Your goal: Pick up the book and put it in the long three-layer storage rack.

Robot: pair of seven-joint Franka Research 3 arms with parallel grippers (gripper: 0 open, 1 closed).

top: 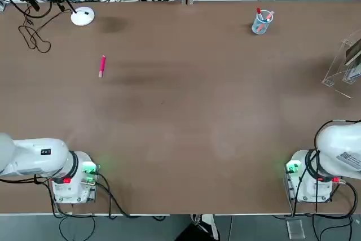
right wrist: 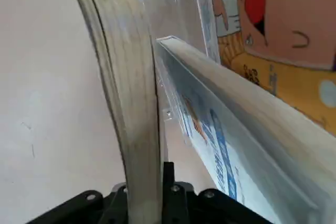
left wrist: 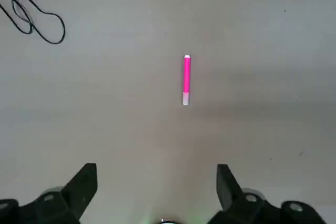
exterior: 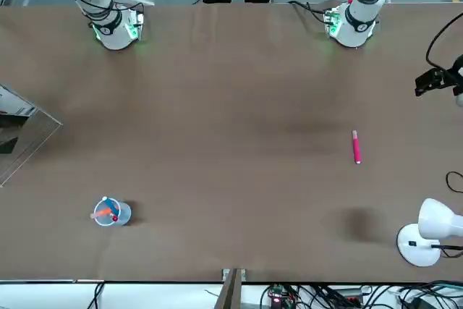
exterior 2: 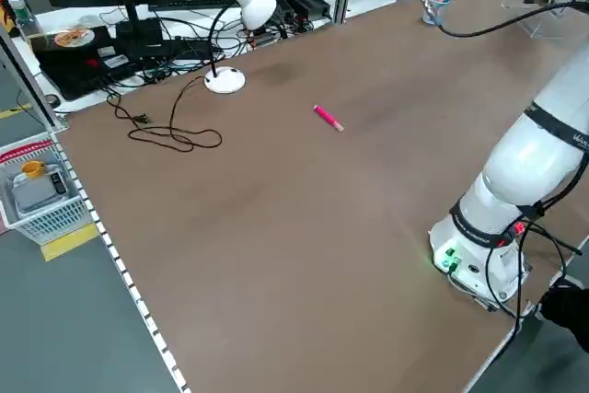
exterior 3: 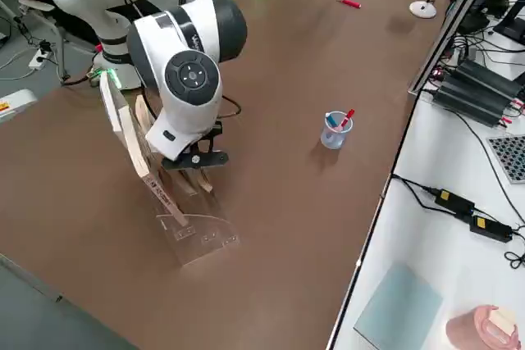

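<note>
The right gripper (exterior 3: 190, 161) is closed on the book (right wrist: 128, 124), pinching its thin page edge between its fingers, and holds it upright at the long three-layer storage rack (exterior 3: 176, 219), which stands at the desk's (top: 186, 117) right edge; in the right wrist view the book stands just beside the rack's slanted clear panels, where other printed booklets (right wrist: 252, 51) lean. Whether the book already rests in a tier cannot be told. The left gripper (left wrist: 156, 192) hangs near its base with its jaws wide apart and nothing between them, above bare desk with a pink pen (top: 102, 66) lying ahead. A clear pen cup (top: 262, 22) stands near the far edge, well apart from the rack, and a white lamp (top: 82, 16) sits at the far left corner, leaving the middle of the desk open
</note>
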